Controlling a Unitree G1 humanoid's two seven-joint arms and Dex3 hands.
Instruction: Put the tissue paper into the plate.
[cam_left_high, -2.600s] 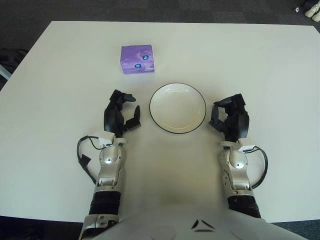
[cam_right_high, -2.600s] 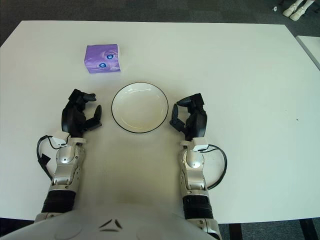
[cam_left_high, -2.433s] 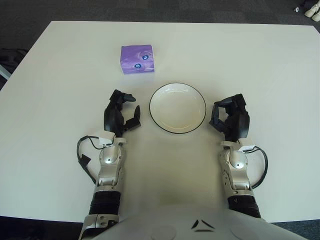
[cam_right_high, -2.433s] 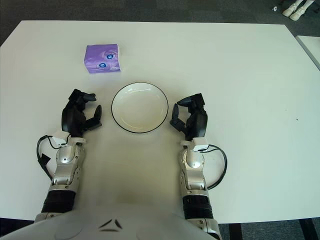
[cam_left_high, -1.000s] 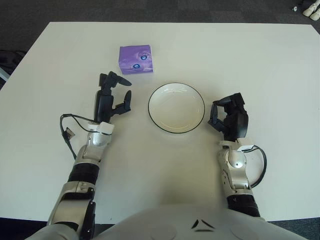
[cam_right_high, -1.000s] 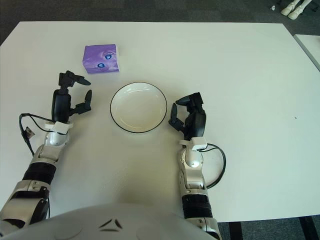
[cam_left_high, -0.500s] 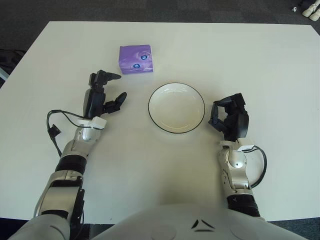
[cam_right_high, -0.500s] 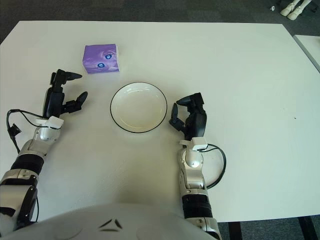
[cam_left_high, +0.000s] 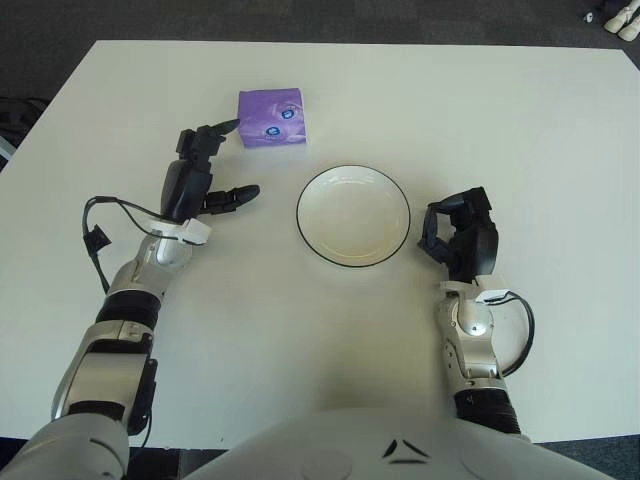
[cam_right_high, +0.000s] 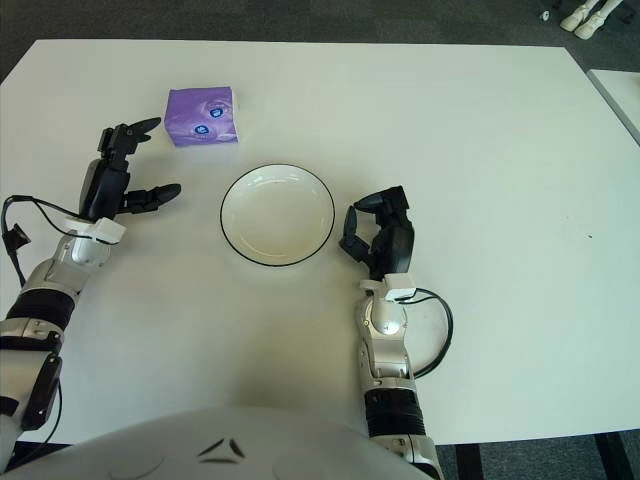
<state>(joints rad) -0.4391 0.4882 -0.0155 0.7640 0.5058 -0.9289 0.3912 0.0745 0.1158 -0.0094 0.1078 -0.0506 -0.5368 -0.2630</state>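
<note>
A purple tissue pack (cam_left_high: 272, 117) lies on the white table (cam_left_high: 560, 150), far left of centre. A white plate (cam_left_high: 352, 215) with a dark rim sits in the middle, empty. My left hand (cam_left_high: 205, 178) is open with fingers spread, just below and left of the tissue pack, a short gap from it. My right hand (cam_left_high: 460, 238) rests on the table right of the plate, fingers curled, holding nothing.
A black cable (cam_left_high: 95, 240) loops off my left wrist. Another cable (cam_left_high: 520, 335) loops by my right wrist. Dark floor (cam_left_high: 330, 18) lies beyond the table's far edge.
My left hand has moved forward and left from beside the plate toward the tissue pack, and its fingers have spread. The right hand, plate and tissue pack have stayed still.
</note>
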